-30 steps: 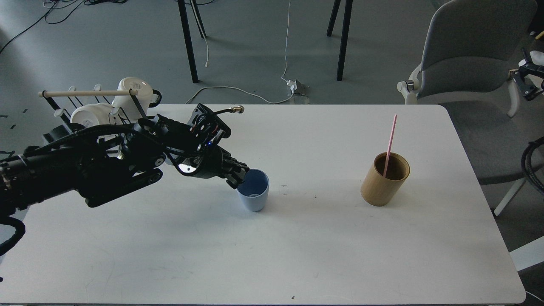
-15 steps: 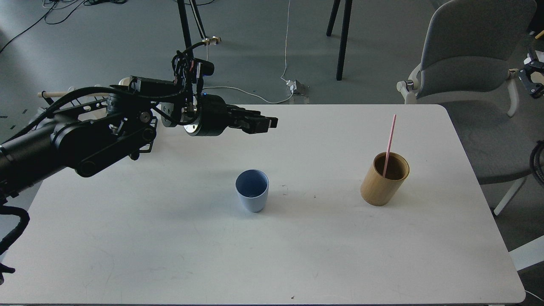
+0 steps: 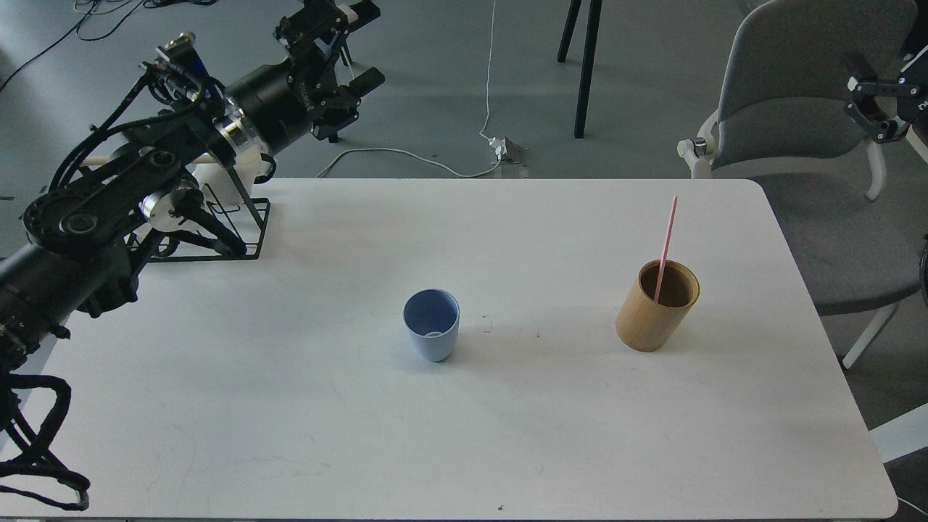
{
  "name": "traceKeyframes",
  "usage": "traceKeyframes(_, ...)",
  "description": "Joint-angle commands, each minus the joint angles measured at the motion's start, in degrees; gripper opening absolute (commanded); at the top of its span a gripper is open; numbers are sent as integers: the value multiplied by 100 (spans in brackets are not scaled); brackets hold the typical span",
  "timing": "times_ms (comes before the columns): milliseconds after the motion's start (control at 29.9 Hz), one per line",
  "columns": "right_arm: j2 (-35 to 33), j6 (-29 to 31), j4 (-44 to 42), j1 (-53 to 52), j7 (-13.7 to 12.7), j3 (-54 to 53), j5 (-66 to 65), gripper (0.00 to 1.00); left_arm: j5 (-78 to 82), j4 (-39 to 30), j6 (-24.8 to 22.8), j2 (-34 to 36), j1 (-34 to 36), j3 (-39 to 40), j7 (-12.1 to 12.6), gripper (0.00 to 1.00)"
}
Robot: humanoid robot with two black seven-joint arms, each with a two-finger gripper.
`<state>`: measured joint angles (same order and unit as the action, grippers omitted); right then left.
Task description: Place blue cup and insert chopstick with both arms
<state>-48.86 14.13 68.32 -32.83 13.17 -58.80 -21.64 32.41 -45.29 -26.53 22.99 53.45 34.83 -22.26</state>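
The blue cup [image 3: 431, 335] stands upright and empty near the middle of the white table [image 3: 464, 435]. The pink chopstick [image 3: 665, 243] leans inside the tan bamboo cylinder [image 3: 655, 312] on the right side of the table. My left gripper [image 3: 350, 104] is raised high above the table's far left corner, well away from the cup; its fingers are spread and hold nothing. My right gripper [image 3: 868, 101] shows at the right edge, in front of the chair, off the table; its fingers stand apart and empty.
A black wire rack [image 3: 239, 235] with a white mug [image 3: 230, 177] stands at the table's far left, partly hidden by my left arm. A grey chair [image 3: 797, 94] stands beyond the far right corner. Cables and table legs lie on the floor behind.
My left gripper has let go of the blue cup, risen and swung back to the upper left. The cup stays where it was set. My right gripper has moved left and up.
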Motion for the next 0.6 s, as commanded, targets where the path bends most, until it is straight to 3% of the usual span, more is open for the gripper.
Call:
traceKeyframes(0, -44, -279, 392, -74, -68, 36, -1093, 99, -1680, 660, -147, -225, -63, 85, -130, 99)
traceKeyframes(100, -272, -279, 838, -40, -95, 62, -2095, 99, -2763, 1003, -147, -225, -98, 76, -86, 100)
traceKeyframes(301, -554, -639, 1535, -66, -604, 816, -4433, 99, -4084, 1303, -147, -102, -369, 94, -68, 100)
traceKeyframes(401, -528, -719, 1482, -75, -614, 1142, -5068, 99, -4278, 1513, -147, -146, -467, 94, 54, 100)
traceKeyframes(568, -318, -1131, 1483, -22, -570, 1862, -6428, 98, -4296, 1962, -147, -628, -397, 208, 55, 100)
